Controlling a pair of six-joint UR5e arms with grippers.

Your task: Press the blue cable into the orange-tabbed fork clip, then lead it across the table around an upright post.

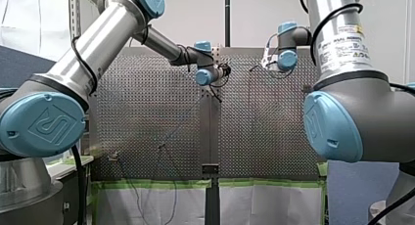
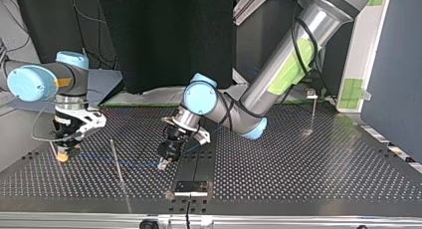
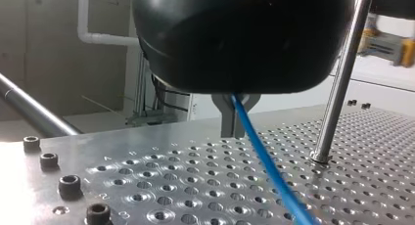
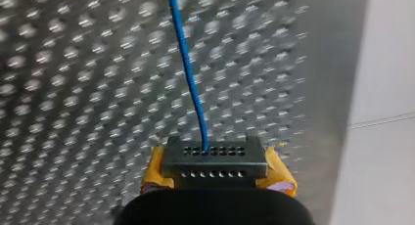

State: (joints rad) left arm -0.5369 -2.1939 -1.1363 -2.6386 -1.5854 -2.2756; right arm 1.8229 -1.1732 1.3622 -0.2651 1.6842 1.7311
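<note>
Left gripper [image 3: 234, 118] pinches blue cable [image 3: 266, 166] beside post [image 3: 337, 88]; right gripper [image 4: 214, 161] grips it too.

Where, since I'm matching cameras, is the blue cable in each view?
Front: blue cable, faint, slanting from my left gripper.
Top: cable left of centre, along the perforated table.
Left wrist: cable running out under my left gripper.
Right wrist: cable straight ahead of my right gripper.
Shared landmark: the perforated table.

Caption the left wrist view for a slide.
My left gripper pinches the blue cable over the perforated table, an upright post beside it.
</note>
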